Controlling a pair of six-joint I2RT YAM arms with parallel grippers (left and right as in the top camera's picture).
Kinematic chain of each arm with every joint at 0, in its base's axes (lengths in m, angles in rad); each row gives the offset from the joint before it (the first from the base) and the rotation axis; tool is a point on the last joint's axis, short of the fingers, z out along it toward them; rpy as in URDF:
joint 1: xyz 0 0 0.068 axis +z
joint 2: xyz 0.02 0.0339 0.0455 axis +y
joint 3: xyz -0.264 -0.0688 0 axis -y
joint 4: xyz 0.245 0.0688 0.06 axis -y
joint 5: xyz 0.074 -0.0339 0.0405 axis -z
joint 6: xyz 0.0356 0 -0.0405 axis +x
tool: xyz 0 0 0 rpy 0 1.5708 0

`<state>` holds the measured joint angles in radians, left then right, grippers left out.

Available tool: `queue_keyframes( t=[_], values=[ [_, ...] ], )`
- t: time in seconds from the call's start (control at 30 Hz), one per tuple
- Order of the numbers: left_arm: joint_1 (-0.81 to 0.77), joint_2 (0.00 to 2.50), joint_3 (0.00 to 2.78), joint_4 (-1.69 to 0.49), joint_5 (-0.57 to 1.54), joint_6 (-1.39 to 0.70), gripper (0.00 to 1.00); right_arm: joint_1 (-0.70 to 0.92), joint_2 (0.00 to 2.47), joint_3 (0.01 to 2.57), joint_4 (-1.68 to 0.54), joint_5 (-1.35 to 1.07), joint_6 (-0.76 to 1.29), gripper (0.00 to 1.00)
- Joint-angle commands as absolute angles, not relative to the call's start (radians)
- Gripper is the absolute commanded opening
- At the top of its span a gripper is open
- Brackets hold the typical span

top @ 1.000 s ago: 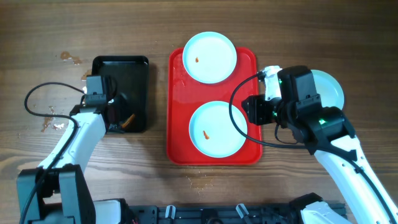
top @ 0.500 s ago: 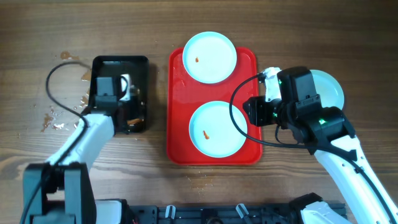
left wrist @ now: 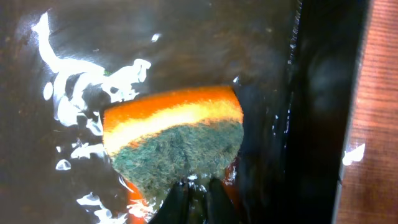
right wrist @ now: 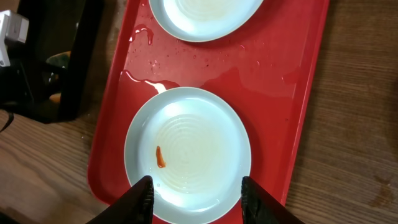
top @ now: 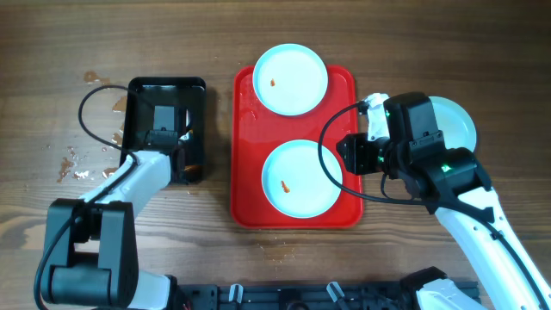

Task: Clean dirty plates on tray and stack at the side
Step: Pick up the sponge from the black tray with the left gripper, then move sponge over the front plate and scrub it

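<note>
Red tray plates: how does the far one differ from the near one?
The far plate overhangs the far rim of the red tray; the near plate lies fully inside it. The far plate's smear is a small dot, the near plate's a longer streak. Both are round, pale blue, and smeared left of centre.

Red tray sits dead centre with two plates on it: the far plate with a small smear left of centre, the near plate with an orange streak near its middle. The third plate lies off to the right on the wooden table, half hidden by the right arm. The right gripper hovers at the tray's right rim. The left gripper is down in the black tray, a sliver of orange at its tip. Wet spots fleck the wood left of it.
</note>
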<state>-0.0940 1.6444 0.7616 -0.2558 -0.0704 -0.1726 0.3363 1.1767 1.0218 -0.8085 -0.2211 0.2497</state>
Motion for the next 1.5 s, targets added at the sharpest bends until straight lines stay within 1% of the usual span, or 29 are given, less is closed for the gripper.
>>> queue_keyframes(
  t=[0.0,0.13,0.17,0.2,0.23,0.27,0.37,0.43,0.47,0.5,0.53,0.6,0.7,0.77,0.8,0.83,0.93,1.03,1.07,1.1,1.17,1.23,1.3,1.4,1.43,1.47],
  values=[
    [-0.085,1.701,0.745,-0.266,-0.063,-0.297,0.04,0.339,1.172,1.036,-0.812,-0.238,0.266,0.46],
    [-0.080,1.560,0.781,-0.325,-0.054,-0.287,0.04,0.339,1.172,1.036,-0.813,-0.238,0.266,0.46],
    [-0.080,1.530,0.786,-0.333,-0.053,-0.275,0.14,0.339,1.172,1.036,-0.813,-0.238,0.266,0.46],
    [-0.080,1.483,0.787,-0.343,-0.054,-0.266,0.36,0.339,1.172,1.036,-0.813,-0.238,0.266,0.46],
    [-0.080,1.459,0.787,-0.356,-0.059,-0.266,0.54,0.339,1.172,1.036,-0.813,-0.238,0.266,0.46],
    [-0.080,1.456,0.787,-0.373,-0.070,-0.266,0.58,0.339,1.172,1.036,-0.813,-0.238,0.266,0.46],
    [-0.080,1.501,0.747,-0.379,-0.089,-0.266,0.60,0.339,1.172,1.036,-0.813,-0.238,0.266,0.46],
    [-0.080,1.569,0.717,-0.331,-0.088,-0.267,0.57,0.339,1.172,1.036,-0.813,-0.237,0.266,0.46],
    [-0.080,1.615,0.709,-0.305,-0.088,-0.267,0.46,0.339,1.172,1.036,-0.813,-0.238,0.266,0.46],
    [-0.080,1.650,0.709,-0.287,-0.088,-0.267,0.26,0.339,1.172,1.036,-0.813,-0.238,0.266,0.46],
    [-0.080,1.667,0.709,-0.276,-0.088,-0.266,0.04,0.339,1.172,1.036,-0.814,-0.238,0.266,0.46],
    [-0.080,1.654,0.719,-0.280,-0.088,-0.258,0.04,0.339,1.172,1.036,-0.816,-0.238,0.266,0.46],
    [-0.080,1.540,0.796,-0.398,-0.089,-0.005,0.04,0.339,1.172,1.036,-0.815,-0.237,0.266,0.45],
    [-0.080,1.480,0.806,-0.423,-0.088,0.026,0.04,0.339,1.172,1.036,-0.813,-0.237,0.266,0.45],
    [-0.080,1.465,0.806,-0.435,-0.088,0.017,0.21,0.339,1.172,1.036,-0.812,-0.237,0.270,0.46],
    [-0.080,1.465,0.806,-0.447,-0.088,0.014,0.57,0.339,1.172,1.036,-0.812,-0.237,0.274,0.46],
    [-0.080,1.493,0.802,-0.435,-0.088,0.015,0.58,0.339,1.172,1.036,-0.812,-0.237,0.273,0.46],
    [-0.080,1.565,0.802,-0.361,-0.088,0.015,0.57,0.339,1.172,1.036,-0.813,-0.237,0.273,0.46],
    [-0.080,1.598,0.802,-0.327,-0.088,0.015,0.57,0.339,1.172,1.036,-0.813,-0.237,0.273,0.46],
    [-0.080,1.637,0.802,-0.289,-0.088,0.015,0.54,0.339,1.172,1.036,-0.813,-0.237,0.273,0.46],
    [-0.080,1.708,0.802,-0.232,-0.088,0.015,0.29,0.339,1.172,1.036,-0.816,-0.238,0.273,0.46],
    [-0.080,1.749,0.802,-0.229,-0.088,0.015,0.04,0.339,1.172,1.036,-0.817,-0.238,0.274,0.45],
    [-0.081,1.737,0.803,-0.255,-0.088,0.015,0.04,0.339,1.172,1.036,-0.817,-0.238,0.274,0.45],
    [-0.080,1.612,0.810,-0.312,-0.088,-0.003,0.04,0.339,1.172,1.036,-0.817,-0.238,0.273,0.45],
    [-0.080,1.534,0.811,-0.325,-0.088,-0.011,0.17,0.339,1.172,1.036,-0.817,-0.238,0.274,0.45],
    [-0.080,1.482,0.811,-0.331,-0.088,-0.011,0.40,0.339,1.172,1.036,-0.817,-0.238,0.274,0.45]
  ],
)
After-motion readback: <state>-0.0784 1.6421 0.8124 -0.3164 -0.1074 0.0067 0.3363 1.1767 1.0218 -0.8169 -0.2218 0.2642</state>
